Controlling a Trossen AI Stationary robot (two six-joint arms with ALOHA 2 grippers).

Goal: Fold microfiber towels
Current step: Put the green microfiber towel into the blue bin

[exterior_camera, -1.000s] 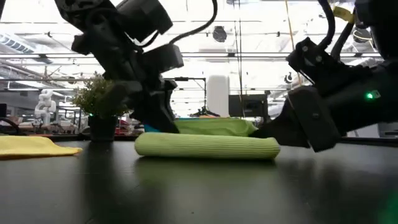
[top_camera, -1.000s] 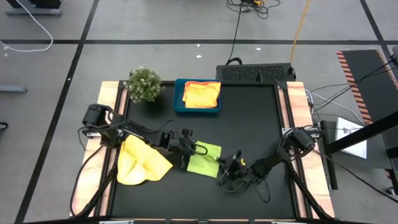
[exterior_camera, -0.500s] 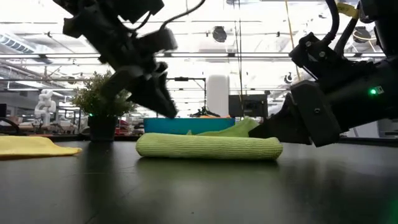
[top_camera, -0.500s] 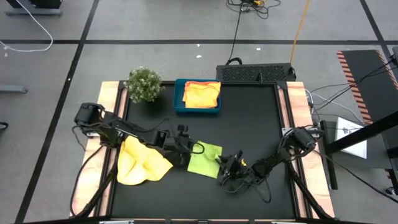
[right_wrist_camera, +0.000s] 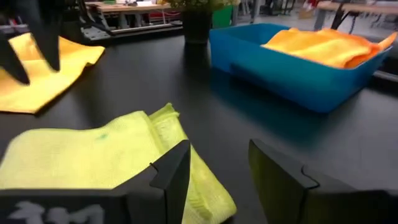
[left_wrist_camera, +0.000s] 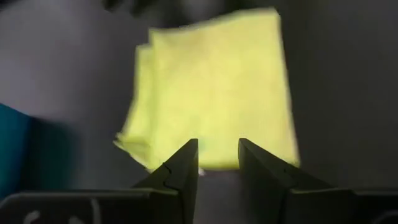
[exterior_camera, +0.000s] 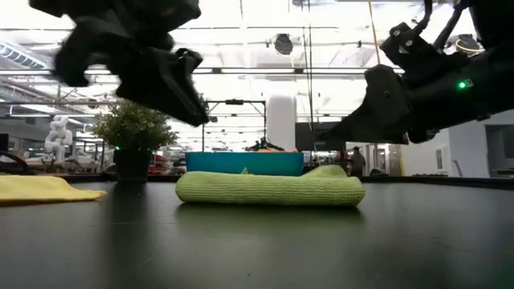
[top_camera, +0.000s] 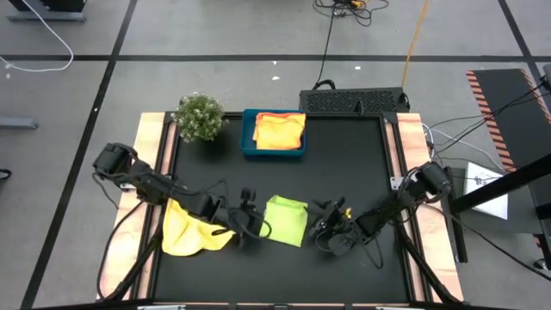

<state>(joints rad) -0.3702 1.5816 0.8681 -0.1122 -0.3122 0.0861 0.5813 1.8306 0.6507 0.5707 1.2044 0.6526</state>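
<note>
Now both parted, empty: left gripper (top_camera: 255, 220), right gripper (top_camera: 325, 226).

Both grippers' fingers (left_wrist_camera: 183, 168) apart, empty

both arms matte black, jointed links with loose black cables looped alongside; left pincer (left_wrist_camera: 216, 167) has two dark wedge-shaped fingers; right pincer (right_wrist_camera: 214, 171) same; small green indicator light on one arm

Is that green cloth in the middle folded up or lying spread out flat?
Folded: the lime green towel lies as a thick doubled pad with a rounded edge, a compact rectangle from above.
</note>
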